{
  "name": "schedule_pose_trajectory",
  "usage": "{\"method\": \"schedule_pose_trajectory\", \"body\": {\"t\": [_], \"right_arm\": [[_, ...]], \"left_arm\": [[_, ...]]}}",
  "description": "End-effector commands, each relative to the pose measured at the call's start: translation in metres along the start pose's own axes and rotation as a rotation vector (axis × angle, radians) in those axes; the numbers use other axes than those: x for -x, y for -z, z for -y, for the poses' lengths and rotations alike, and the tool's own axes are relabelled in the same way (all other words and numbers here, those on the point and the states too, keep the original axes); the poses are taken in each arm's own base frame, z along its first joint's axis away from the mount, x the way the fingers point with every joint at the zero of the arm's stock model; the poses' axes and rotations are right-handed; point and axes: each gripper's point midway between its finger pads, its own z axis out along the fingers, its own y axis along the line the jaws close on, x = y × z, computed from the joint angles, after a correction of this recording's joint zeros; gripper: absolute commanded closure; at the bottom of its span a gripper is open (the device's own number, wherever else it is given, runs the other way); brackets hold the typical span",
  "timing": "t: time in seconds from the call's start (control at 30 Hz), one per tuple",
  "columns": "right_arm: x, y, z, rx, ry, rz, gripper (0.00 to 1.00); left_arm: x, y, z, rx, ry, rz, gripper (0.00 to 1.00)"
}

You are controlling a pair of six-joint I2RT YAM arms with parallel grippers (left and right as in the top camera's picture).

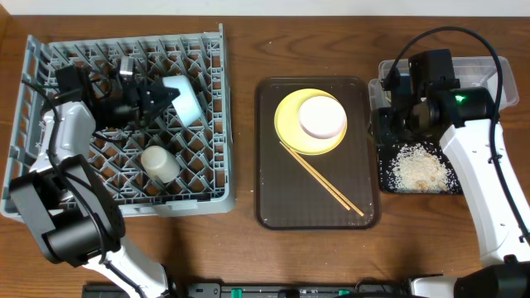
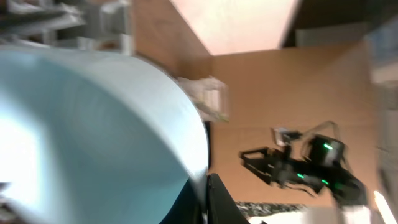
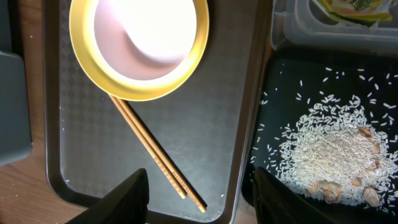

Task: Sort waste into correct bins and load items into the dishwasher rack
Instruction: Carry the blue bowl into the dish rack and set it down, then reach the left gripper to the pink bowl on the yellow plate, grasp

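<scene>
Left pincer (image 1: 164, 96) gripped the light blue bowl (image 1: 187, 101) inside the dishwasher rack (image 1: 212, 197). Right pincer (image 3: 202, 199) gaped wide, empty, above the tray's right edge.

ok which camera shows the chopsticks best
The right wrist view: the chopsticks lie close and sharp on the brown tray, running diagonally from the yellow plate rim. Overhead shows them whole but small and thin. The left wrist view does not show them.
</scene>
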Motion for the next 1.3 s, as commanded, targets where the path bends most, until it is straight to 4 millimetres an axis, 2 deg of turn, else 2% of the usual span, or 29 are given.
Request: {"method": "schedule_pose_trajectory", "body": {"t": [0.0,0.03,0.07,0.17,0.23,0.27,0.33,0.47,0.7,0.8,0.9,1.0,1.13,1.27], "right_arm": [[0.000,0.000,0.000,-0.008,-0.007,0.001,0.48],[0.001,0.000,0.000,-0.008,-0.006,0.002,0.48],[0.001,0.000,0.000,-0.008,-0.006,0.003,0.48],[0.002,0.000,-0.001,-0.007,-0.005,0.008,0.48],[0.002,0.000,0.000,-0.007,-0.005,0.010,0.48],[0.002,0.000,0.000,-0.007,-0.005,0.010,0.48],[0.002,0.000,0.000,-0.008,-0.006,0.009,0.48],[0.002,0.000,0.000,-0.008,-0.005,0.009,0.47],[0.002,0.000,-0.001,-0.007,-0.005,0.010,0.47],[0.002,0.000,-0.001,-0.007,-0.005,0.010,0.47],[0.002,0.000,-0.001,-0.007,-0.006,0.009,0.48],[0.002,0.000,0.002,-0.020,-0.017,0.007,0.50],[-0.003,0.003,0.025,-0.131,-0.118,-0.002,0.48],[-0.009,0.005,0.039,-0.155,-0.162,-0.024,0.50]], "left_arm": [[-0.001,0.015,-0.061,0.281,0.072,0.027,0.90],[-0.002,0.019,-0.064,0.296,0.086,0.033,0.84],[-0.002,0.024,-0.067,0.309,0.101,0.041,0.83],[-0.003,0.035,-0.071,0.316,0.140,0.057,0.64],[-0.004,0.040,-0.071,0.317,0.162,0.063,0.62],[-0.006,0.042,-0.072,0.324,0.175,0.063,0.57],[-0.011,0.045,-0.074,0.355,0.195,0.058,0.36],[-0.019,0.056,-0.072,0.469,0.187,0.062,0.27],[-0.014,0.083,-0.017,0.619,-0.007,0.177,0.20],[-0.014,0.083,0.014,0.666,-0.136,0.224,0.14],[-0.019,0.066,0.043,0.696,-0.282,0.224,0.13],[-0.027,0.030,0.058,0.717,-0.406,0.169,0.12],[-0.044,-0.024,0.061,0.768,-0.533,0.067,0.12],[-0.064,-0.076,0.057,0.814,-0.653,-0.024,0.12]]}}
